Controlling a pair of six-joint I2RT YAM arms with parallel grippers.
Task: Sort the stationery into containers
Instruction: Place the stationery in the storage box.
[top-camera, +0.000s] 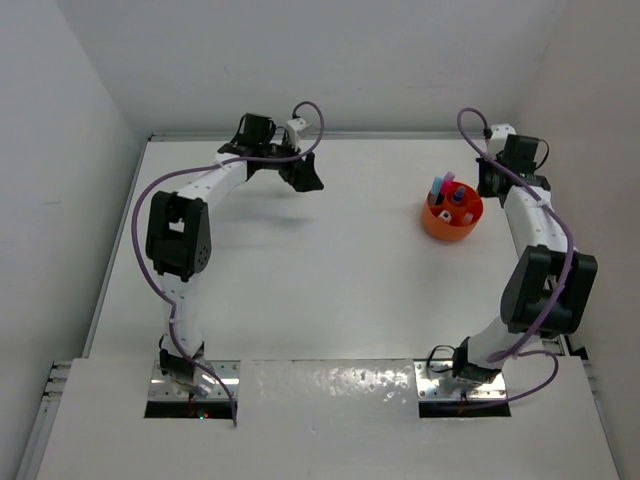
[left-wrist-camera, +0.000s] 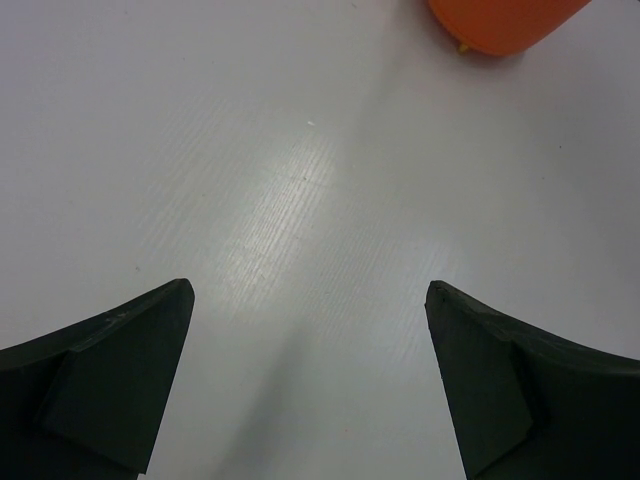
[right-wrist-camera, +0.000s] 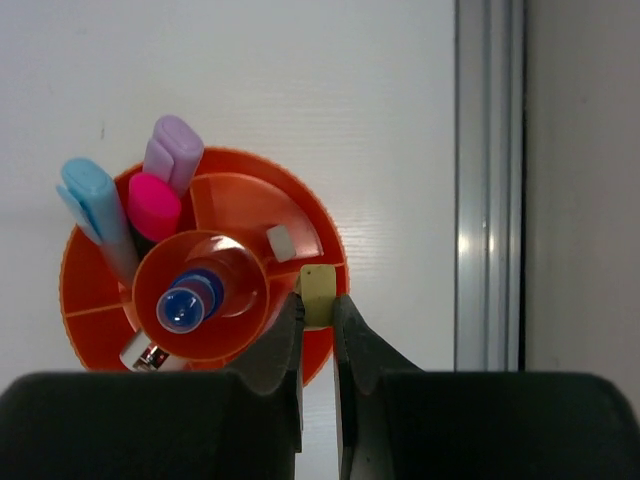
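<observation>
1. The left gripper hangs over the far side of the table, left of centre. Its jaws are spread wide with nothing between them, and only bare white surface lies beneath it
2. The orange tub stands well to the right of that gripper, on the right part of the table. In the left wrist view only a bit of its wall shows, at the top edge
3. Inside the tub, from left to right, stand a light-blue highlighter, a pink-capped marker and a lilac highlighter. A blue-capped bottle fills the round centre well, and a small pale block lies in the compartment to its right
4. The right gripper is almost closed, its tips pinching a beige block right at the tub's rim on its right side. Whether the block touches the rim or hangs just above it, I cannot tell
</observation>
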